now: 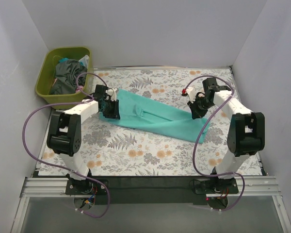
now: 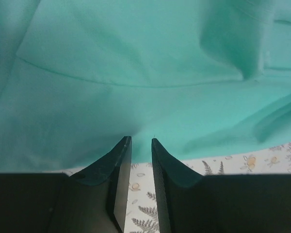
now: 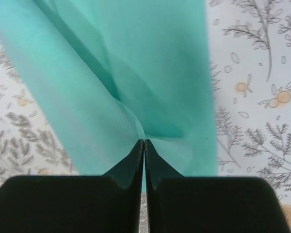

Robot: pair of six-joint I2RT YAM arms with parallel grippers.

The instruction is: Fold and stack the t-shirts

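Note:
A teal t-shirt (image 1: pixel 155 115) lies in a long folded band across the floral table, from the back left to the right. My left gripper (image 1: pixel 109 109) is at its left end; in the left wrist view the jaws (image 2: pixel 140 140) stand a narrow gap apart over the shirt's (image 2: pixel 136 73) near edge, with nothing between them. My right gripper (image 1: pixel 197 112) is at the shirt's right end. In the right wrist view it (image 3: pixel 144 141) is shut on a pinched fold of the teal cloth (image 3: pixel 136 63), which fans away from the tips.
A green bin (image 1: pixel 46 77) with dark grey clothes (image 1: pixel 68 75) stands at the back left, off the table's corner. White walls close the sides and back. The floral tabletop (image 1: pixel 136 155) shows in front of the shirt.

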